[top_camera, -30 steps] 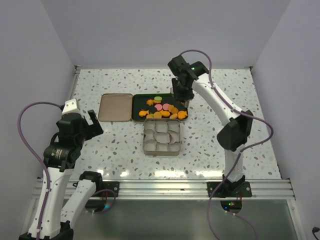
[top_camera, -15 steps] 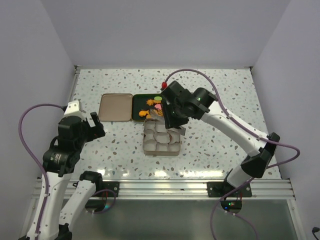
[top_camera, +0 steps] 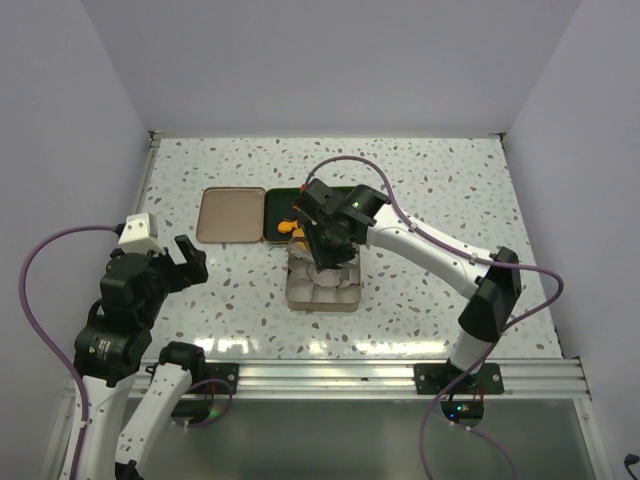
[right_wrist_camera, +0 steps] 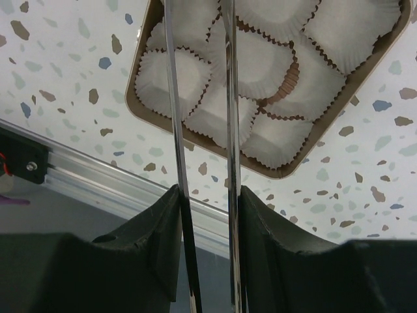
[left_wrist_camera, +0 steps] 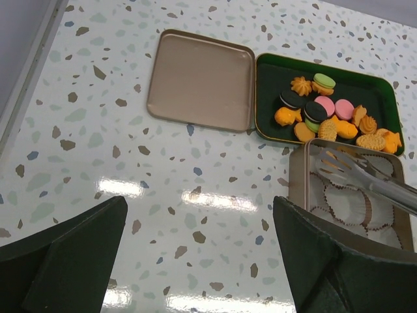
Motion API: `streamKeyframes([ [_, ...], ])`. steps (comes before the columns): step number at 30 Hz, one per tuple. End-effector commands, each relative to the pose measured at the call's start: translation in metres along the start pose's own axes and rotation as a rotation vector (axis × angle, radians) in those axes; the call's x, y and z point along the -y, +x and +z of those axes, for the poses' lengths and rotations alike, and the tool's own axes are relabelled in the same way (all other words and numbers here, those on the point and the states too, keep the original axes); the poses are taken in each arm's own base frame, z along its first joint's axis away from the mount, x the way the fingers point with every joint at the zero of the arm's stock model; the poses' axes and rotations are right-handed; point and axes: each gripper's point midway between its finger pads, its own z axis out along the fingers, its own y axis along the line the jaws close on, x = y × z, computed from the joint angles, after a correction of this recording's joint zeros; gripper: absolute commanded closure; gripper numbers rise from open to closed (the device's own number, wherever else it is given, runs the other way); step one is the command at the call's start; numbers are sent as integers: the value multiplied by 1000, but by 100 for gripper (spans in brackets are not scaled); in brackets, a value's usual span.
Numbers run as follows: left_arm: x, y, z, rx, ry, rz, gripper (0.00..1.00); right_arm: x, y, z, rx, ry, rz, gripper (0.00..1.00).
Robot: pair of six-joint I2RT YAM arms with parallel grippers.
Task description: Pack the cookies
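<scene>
The cookies (left_wrist_camera: 326,117), orange, pink, green and dark brown, lie in a green tray (left_wrist_camera: 371,81); the top view shows only a few (top_camera: 290,222) beside the right arm. A tan tin (left_wrist_camera: 296,176) with white paper cups (right_wrist_camera: 260,62) stands just in front of the tray. My right gripper (right_wrist_camera: 207,195) is shut on metal tongs (right_wrist_camera: 229,98) and hangs over the tin (top_camera: 292,290). The tong tips (left_wrist_camera: 329,158) reach over the tin's far cups, and no cookie shows between them. My left gripper (left_wrist_camera: 199,202) is open and empty, above the table left of the tin.
The tin's tan lid (left_wrist_camera: 201,79) lies flat left of the green tray. The table's metal rail (right_wrist_camera: 78,179) runs along the near edge, in front of the tin. White walls close in the table on three sides.
My right arm has swung from behind the green tray forward and left, carrying the tongs over the tin. My left arm has drawn back a little toward the near edge.
</scene>
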Motion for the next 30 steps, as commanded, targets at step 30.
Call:
streamKeyframes([
  [30,7,-10,-4,55,44,18,0,-1,-70,-44,155,36,5,50],
])
